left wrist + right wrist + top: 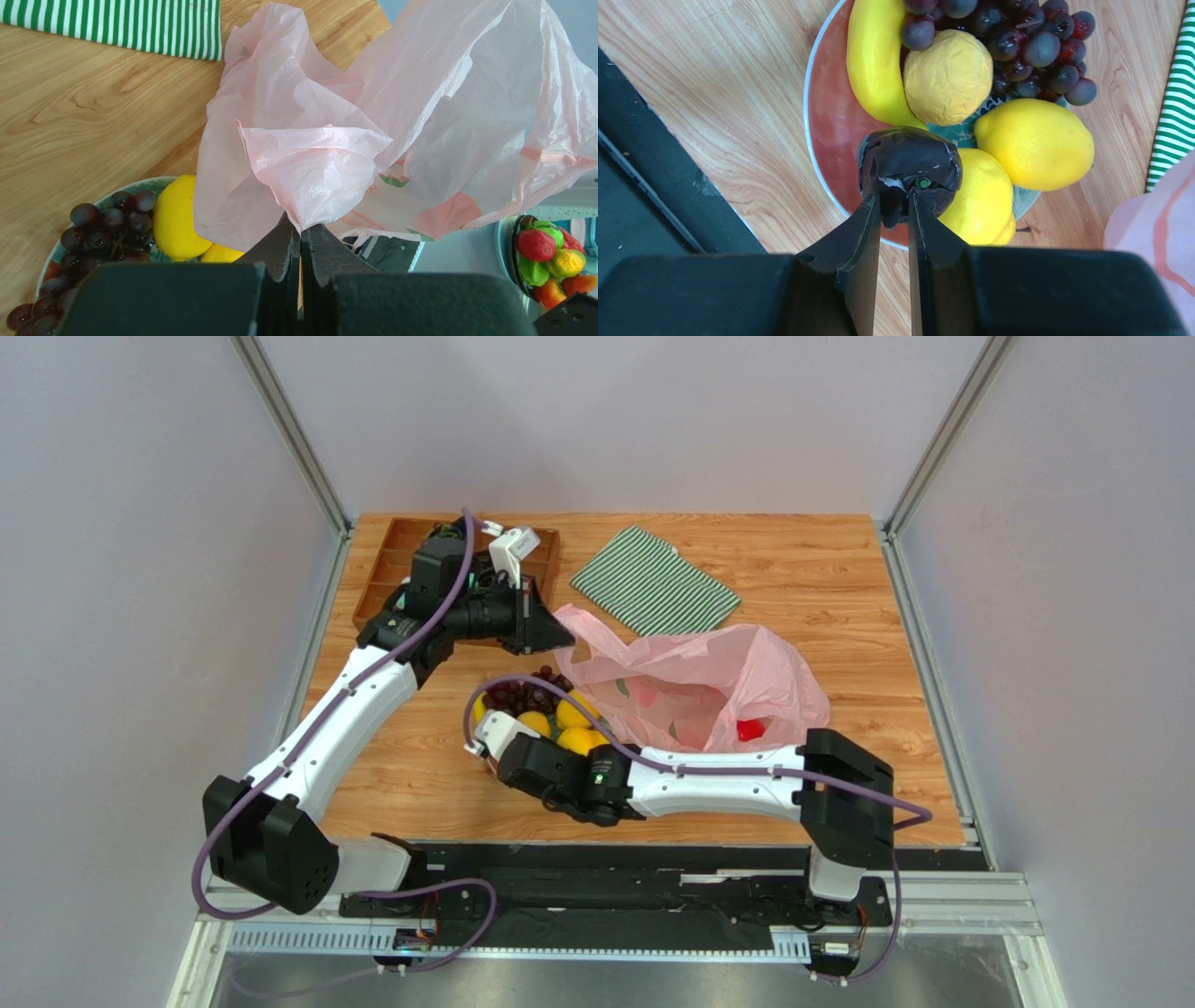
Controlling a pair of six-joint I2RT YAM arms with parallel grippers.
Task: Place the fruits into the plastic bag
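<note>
Pink bag (pixel 449 105) edge pinched in L jaws; R jaws clamped on dark fruit (pixel 910 162) at plate (pixel 833 126).

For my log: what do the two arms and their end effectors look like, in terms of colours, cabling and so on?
The left arm and right arm share white tubular links joined by boxy black joint housings, and a purple cable loops along each. The left end effector and right end effector have matte black bodies with two black, tapering fingers. No markings are legible.
</note>
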